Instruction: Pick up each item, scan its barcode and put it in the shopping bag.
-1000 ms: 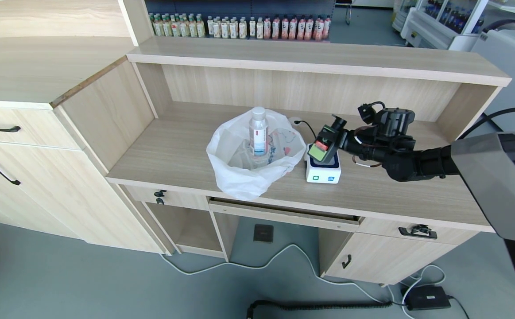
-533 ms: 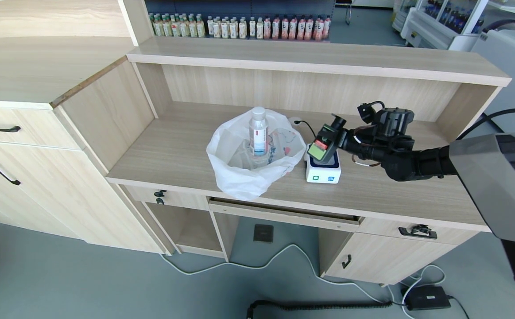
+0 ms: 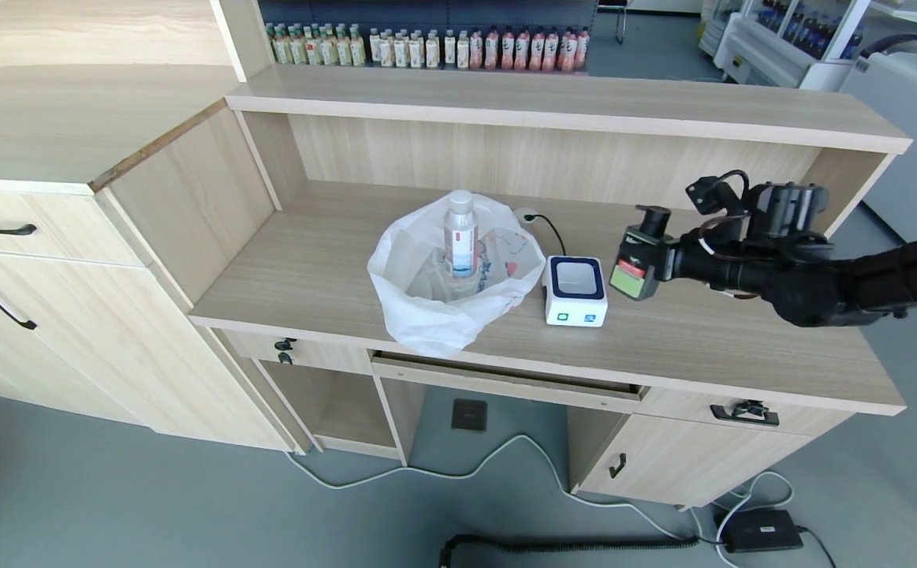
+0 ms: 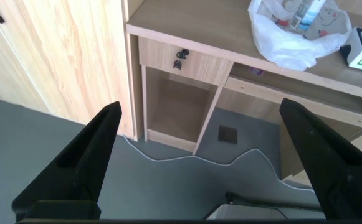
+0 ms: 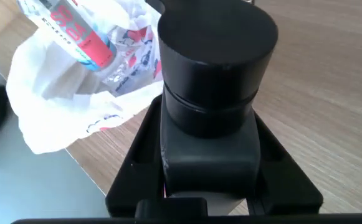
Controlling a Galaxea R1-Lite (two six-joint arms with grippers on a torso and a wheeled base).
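My right gripper (image 3: 665, 264) is shut on a small dark bottle (image 3: 636, 264) with a black cap and a green and red label. It holds the bottle above the counter, just right of the white scanner (image 3: 575, 290). In the right wrist view the black-capped bottle (image 5: 215, 81) sits between the jaws, with the white shopping bag (image 5: 56, 118) beyond. That shopping bag (image 3: 419, 315) stands left of the scanner with a clear water bottle (image 3: 460, 233) upright inside. My left gripper (image 4: 200, 106) is held open above counter level, in front of the desk, with nothing between its fingers.
A raised wooden shelf (image 3: 568, 102) runs over the back of the counter (image 3: 742, 347). The scanner's cable (image 3: 545, 225) trails behind the bag. A tall cabinet (image 3: 48, 237) stands on the left. Drawers and floor cables lie under the counter.
My right gripper has carried the dark bottle from over the scanner to the right, off to its side. The bag and scanner have not moved.
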